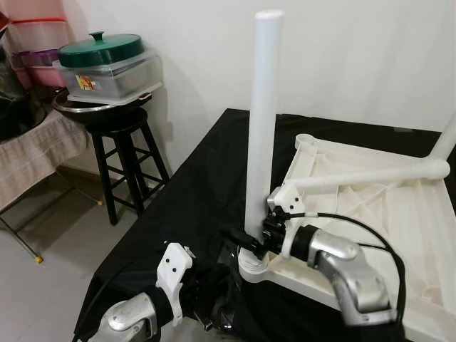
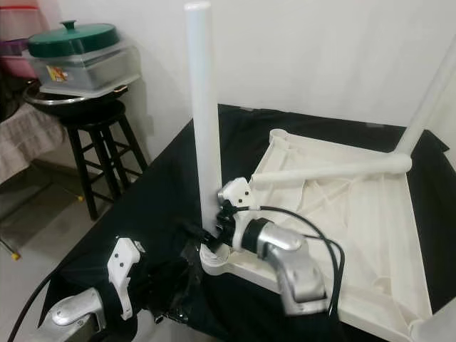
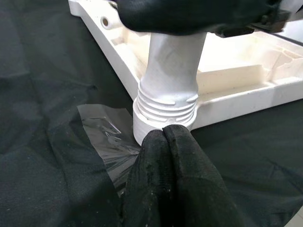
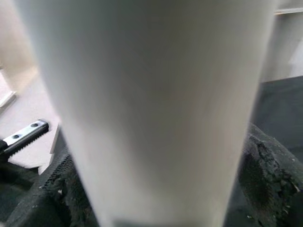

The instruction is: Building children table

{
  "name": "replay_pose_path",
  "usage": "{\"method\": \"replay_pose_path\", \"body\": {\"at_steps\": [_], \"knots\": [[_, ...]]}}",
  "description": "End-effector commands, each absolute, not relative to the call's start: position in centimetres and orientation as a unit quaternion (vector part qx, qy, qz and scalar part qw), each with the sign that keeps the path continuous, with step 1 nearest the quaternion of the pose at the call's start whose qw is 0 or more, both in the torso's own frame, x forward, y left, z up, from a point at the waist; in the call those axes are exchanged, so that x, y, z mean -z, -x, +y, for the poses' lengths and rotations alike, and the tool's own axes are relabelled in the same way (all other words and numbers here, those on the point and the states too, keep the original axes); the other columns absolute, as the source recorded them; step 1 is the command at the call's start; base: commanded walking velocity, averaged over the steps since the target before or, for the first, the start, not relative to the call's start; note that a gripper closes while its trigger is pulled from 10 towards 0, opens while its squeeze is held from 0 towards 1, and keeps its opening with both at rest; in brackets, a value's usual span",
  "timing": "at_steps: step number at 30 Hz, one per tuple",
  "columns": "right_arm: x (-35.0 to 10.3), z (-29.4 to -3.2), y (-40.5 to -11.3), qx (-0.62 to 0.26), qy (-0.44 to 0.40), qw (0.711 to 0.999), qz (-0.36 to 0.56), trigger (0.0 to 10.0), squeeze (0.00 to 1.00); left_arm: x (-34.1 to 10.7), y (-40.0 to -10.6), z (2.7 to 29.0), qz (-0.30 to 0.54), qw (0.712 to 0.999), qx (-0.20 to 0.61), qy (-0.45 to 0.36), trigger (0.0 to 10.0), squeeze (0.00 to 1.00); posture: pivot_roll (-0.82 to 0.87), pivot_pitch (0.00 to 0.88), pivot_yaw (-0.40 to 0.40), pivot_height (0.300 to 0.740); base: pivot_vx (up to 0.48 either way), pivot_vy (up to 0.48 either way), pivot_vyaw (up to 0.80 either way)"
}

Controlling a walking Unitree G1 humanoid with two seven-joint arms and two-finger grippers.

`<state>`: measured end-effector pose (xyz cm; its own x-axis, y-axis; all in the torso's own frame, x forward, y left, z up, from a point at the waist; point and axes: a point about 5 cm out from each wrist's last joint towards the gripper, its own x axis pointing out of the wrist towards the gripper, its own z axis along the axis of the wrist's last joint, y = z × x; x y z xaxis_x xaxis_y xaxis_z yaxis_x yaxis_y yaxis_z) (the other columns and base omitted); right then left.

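Note:
A white children's table top [image 1: 385, 214] lies upside down on a black cloth. One white table leg [image 1: 262, 128] stands upright in the near-left corner socket [image 1: 254, 268]; its threaded base [image 3: 165, 106] sits in the socket. My right gripper [image 1: 246, 239] is shut on this leg just above the socket, the leg [image 4: 142, 109] between its fingers [image 4: 265, 175]. My left gripper [image 3: 165, 137] is shut, its tips touching the socket's outer wall, low at the near left [image 1: 206, 292]. A second leg [image 1: 370, 174] lies across the table top. A third leg [image 1: 445, 139] stands at the far right.
The black cloth [image 1: 185, 206] covers the work surface; a clear plastic wrapper [image 3: 106, 139] lies on it beside the socket. A black stool [image 1: 125, 153] with a metal bowl and a green-lidded container [image 1: 107, 60] stands at the left. White wall behind.

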<state>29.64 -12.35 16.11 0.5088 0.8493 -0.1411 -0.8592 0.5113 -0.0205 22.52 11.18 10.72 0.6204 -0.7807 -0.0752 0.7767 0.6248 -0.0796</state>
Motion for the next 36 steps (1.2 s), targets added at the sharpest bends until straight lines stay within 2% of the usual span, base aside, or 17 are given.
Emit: {"method": "replay_pose_path", "body": {"at_steps": [1, 3, 7, 8, 9, 10, 17, 20, 26, 27, 29, 30, 31, 32, 33, 34, 36], "knots": [[-16.4, -11.9, -29.7, -0.518, 0.046, 0.853, 0.047, 10.0, 0.0, -10.7, -22.6, 11.3, 0.049, 0.901, 0.432, 0.019, 10.0, 0.0, 0.05, 0.0, 0.006, 0.74, 0.0, 0.0, 0.0], [-16.7, -12.4, -32.0, -0.549, 0.071, 0.83, 0.06, 10.0, 0.0, -10.6, -23.0, 11.2, 0.051, 0.902, 0.428, 0.027, 10.0, 0.0, 0.09, 0.0, -0.032, 0.74, 0.0, 0.0, 0.0], [-17.6, -12.5, -33.7, -0.559, 0.062, 0.825, 0.053, 10.0, 0.0, -10.5, -23.3, 11.2, 0.054, 0.903, 0.425, 0.037, 10.0, 0.0, 0.1, 0.0, -0.043, 0.74, 0.0, 0.0, 0.0], [-17.8, -12.6, -34.1, -0.57, 0.057, 0.818, 0.057, 1.9, 0.0, -10.5, -23.4, 11.1, 0.054, 0.903, 0.424, 0.04, 10.0, 0.0, 0.11, 0.0, -0.044, 0.74, 0.0, 0.0, 0.0], [-17.8, -12.6, -34.1, -0.57, 0.057, 0.818, 0.057, 1.9, 0.0, -10.5, -23.4, 11.1, 0.054, 0.903, 0.424, 0.04, 10.0, 0.0, 0.11, 0.0, -0.044, 0.74, 0.0, 0.0, 0.0], [-17.8, -12.8, -34.2, -0.582, 0.056, 0.809, 0.062, 0.0, 0.0, -10.5, -23.5, 11.1, 0.054, 0.903, 0.424, 0.041, 10.0, 0.0, 0.11, 0.0, -0.049, 0.74, 0.0, 0.0, 0.0], [-17.6, -13.6, -34.5, -0.6, 0.049, 0.795, 0.074, 0.0, 0.0, -10.4, -23.6, 11.1, 0.054, 0.904, 0.423, 0.044, 10.0, 0.0, 0.11, 0.0, -0.051, 0.74, 0.0, 0.0, 0.0], [-17.0, -14.0, -33.7, -0.615, 0.035, 0.785, 0.067, 0.0, 0.0, -10.5, -23.7, 10.9, 0.056, 0.901, 0.427, 0.053, 10.0, 0.0, 0.1, 0.0, -0.046, 0.74, 0.0, 0.0, 0.0], [-16.8, -14.1, -33.5, -0.617, 0.031, 0.783, 0.064, 0.0, 0.0, -10.4, -23.7, 10.9, 0.056, 0.9, 0.428, 0.055, 10.0, 0.0, 0.09, 0.0, -0.047, 0.74, 0.0, 0.0, 0.0], [-15.7, -13.8, -32.7, -0.596, 0.036, 0.799, 0.073, 0.0, 0.0, -10.5, -23.7, 10.8, 0.055, 0.9, 0.429, 0.057, 10.0, 0.0, 0.08, 0.0, -0.051, 0.74, 0.0, 0.0, 0.0], [-15.7, -13.8, -32.7, -0.596, 0.036, 0.799, 0.073, 0.0, 0.0, -10.5, -23.7, 10.8, 0.055, 0.9, 0.429, 0.057, 10.0, 0.0, 0.08, 0.0, -0.051, 0.74, 0.0, 0.0, 0.0], [-13.8, -12.2, -32.1, -0.483, 0.044, 0.869, 0.094, 0.0, 0.0, -10.6, -23.7, 10.7, 0.053, 0.9, 0.429, 0.06, 10.0, 0.0, 0.06, 0.0, -0.062, 0.74, 0.0, 0.0, 0.0], [-13.8, -12.2, -32.1, -0.483, 0.044, 0.869, 0.094, 0.0, 0.0, -10.6, -23.7, 10.7, 0.053, 0.9, 0.429, 0.06, 10.0, 0.0, 0.06, 0.0, -0.062, 0.74, 0.0, 0.0, 0.0], [-11.5, -9.0, -27.8, -0.311, 0.052, 0.942, 0.118, 0.0, 0.0, -10.8, -23.7, 10.7, 0.05, 0.897, 0.433, 0.068, 10.0, 0.0, 0.0, 0.0, -0.019, 0.74, 0.0, 0.0, 0.0], [-12.2, -8.9, -27.2, -0.266, 0.058, 0.957, 0.102, 0.0, 0.0, -10.8, -23.7, 10.7, 0.05, 0.896, 0.435, 0.07, 10.0, 0.0, 0.0, 0.0, -0.019, 0.74, 0.0, 0.0, 0.0], [-12.2, -8.9, -27.2, -0.266, 0.058, 0.957, 0.102, 0.0, 0.0, -10.8, -23.7, 10.7, 0.05, 0.896, 0.435, 0.07, 10.0, 0.0, 0.0, 0.0, -0.019, 0.74, 0.0, 0.0, 0.0], [-12.0, -10.4, -28.5, -0.232, 0.047, 0.965, 0.112, 0.0, 0.0, -10.9, -23.8, 10.4, 0.051, 0.892, 0.444, 0.07, 10.0, 0.0, 0.03, 0.0, -0.042, 0.74, 0.0, 0.0, 0.0]]}}
